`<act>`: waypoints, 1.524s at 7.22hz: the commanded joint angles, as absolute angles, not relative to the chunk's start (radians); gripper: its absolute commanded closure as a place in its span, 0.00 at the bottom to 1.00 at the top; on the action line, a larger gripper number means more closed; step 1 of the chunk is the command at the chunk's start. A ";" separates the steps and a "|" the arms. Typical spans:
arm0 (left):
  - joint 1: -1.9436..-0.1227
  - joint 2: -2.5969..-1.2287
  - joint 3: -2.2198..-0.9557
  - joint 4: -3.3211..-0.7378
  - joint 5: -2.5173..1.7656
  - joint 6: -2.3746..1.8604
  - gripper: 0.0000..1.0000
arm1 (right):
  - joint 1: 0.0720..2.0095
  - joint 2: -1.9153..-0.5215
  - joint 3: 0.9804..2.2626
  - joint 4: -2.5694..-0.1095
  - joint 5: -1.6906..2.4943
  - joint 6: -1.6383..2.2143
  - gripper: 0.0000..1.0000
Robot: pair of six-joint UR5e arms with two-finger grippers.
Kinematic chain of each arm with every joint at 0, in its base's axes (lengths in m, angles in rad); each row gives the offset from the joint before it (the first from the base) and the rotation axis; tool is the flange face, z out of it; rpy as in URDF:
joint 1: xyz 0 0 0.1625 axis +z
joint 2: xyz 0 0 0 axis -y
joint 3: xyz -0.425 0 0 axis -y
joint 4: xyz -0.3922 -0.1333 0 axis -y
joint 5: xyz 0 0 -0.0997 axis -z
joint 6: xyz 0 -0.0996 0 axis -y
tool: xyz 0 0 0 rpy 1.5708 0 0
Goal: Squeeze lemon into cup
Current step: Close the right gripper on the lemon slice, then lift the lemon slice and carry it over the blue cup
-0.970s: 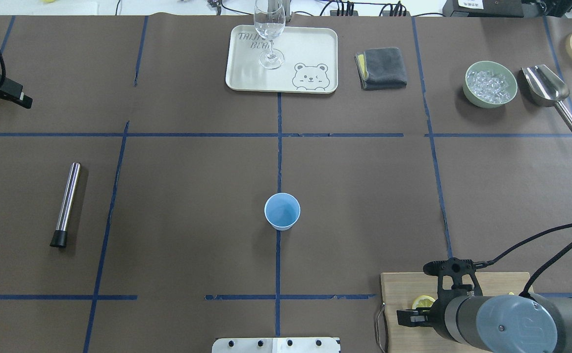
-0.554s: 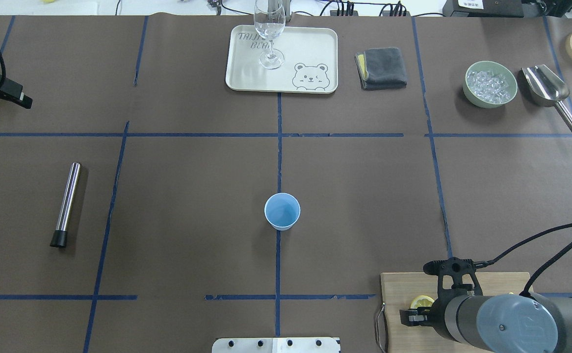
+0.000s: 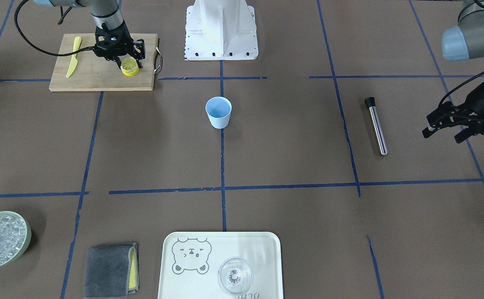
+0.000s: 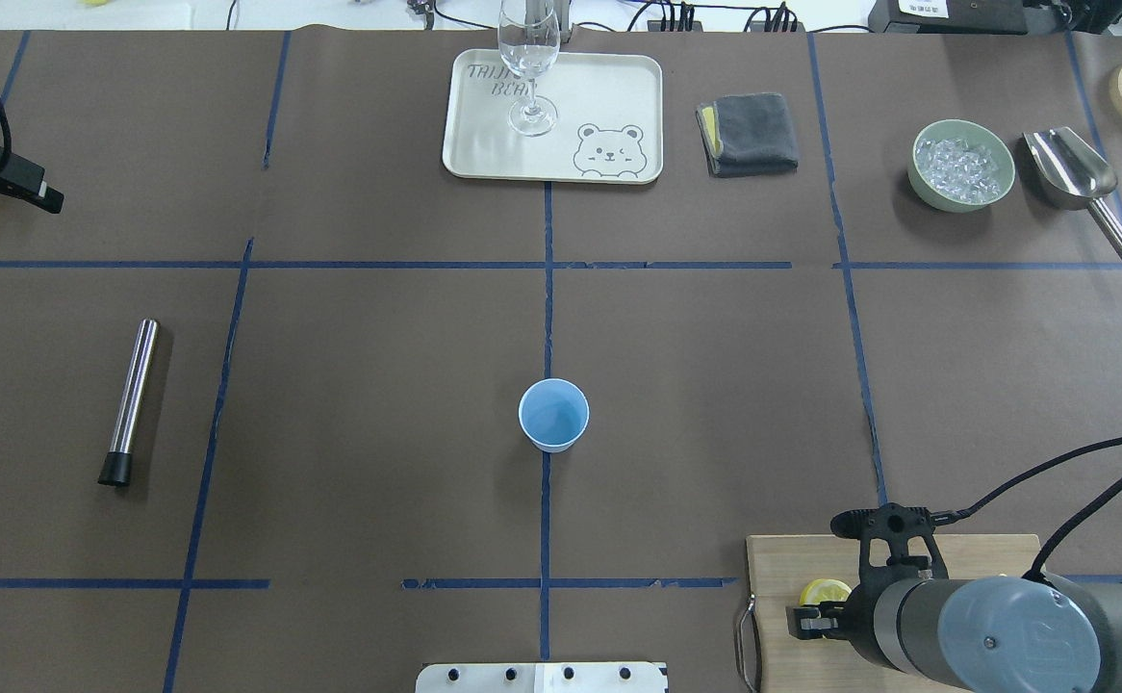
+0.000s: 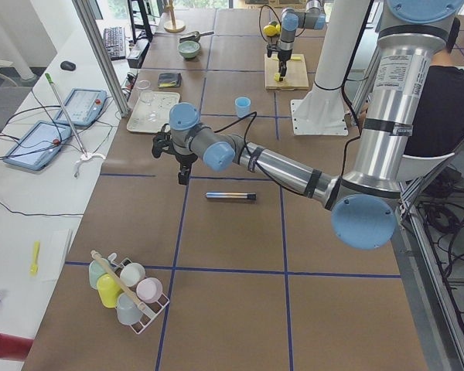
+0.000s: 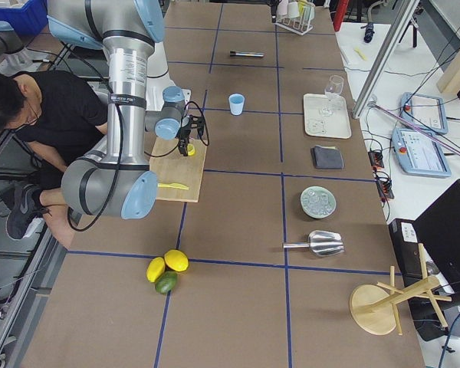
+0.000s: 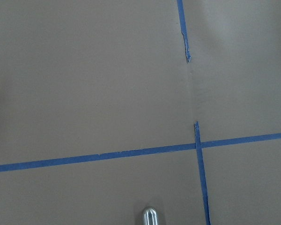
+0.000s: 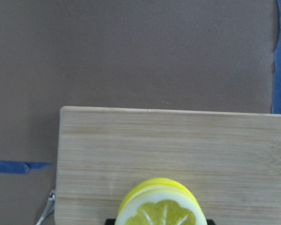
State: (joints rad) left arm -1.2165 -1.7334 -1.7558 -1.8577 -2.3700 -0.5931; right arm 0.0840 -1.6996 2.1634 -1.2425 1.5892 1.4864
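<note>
While the lemon sits cut face up near the handle end of the wooden cutting board, right by the robot's base, the right gripper is down over it, fingers pinching the rind from both sides. Further out, the cup stands upright at mid-table on a blue tape line, well apart from the board. Out wide, the left gripper hangs over the table, fingers spread. Far edge: a wine glass on the tray.

Brown paper-covered table — blue tape grid
</note>
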 commanded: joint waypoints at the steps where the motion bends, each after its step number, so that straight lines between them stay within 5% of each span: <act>1: -1.216 -1.733 -1.755 -1.858 -2.370 -0.594 0.00 | 0.084 -1.716 2.183 -1.243 1.589 1.486 0.56; 6: -1.216 -1.733 -1.755 -1.858 -2.370 -0.594 0.00 | 0.084 -1.749 2.227 -1.243 1.589 1.486 0.46; 11: -1.216 -1.733 -1.744 -1.859 -2.370 -0.592 0.00 | 0.208 -1.677 2.356 -1.382 1.691 1.486 0.45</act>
State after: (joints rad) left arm -1.2165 -1.7334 -1.7468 -1.8592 -2.3700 -0.5922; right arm 0.1347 -1.7251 2.3222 -1.3155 1.6236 1.4864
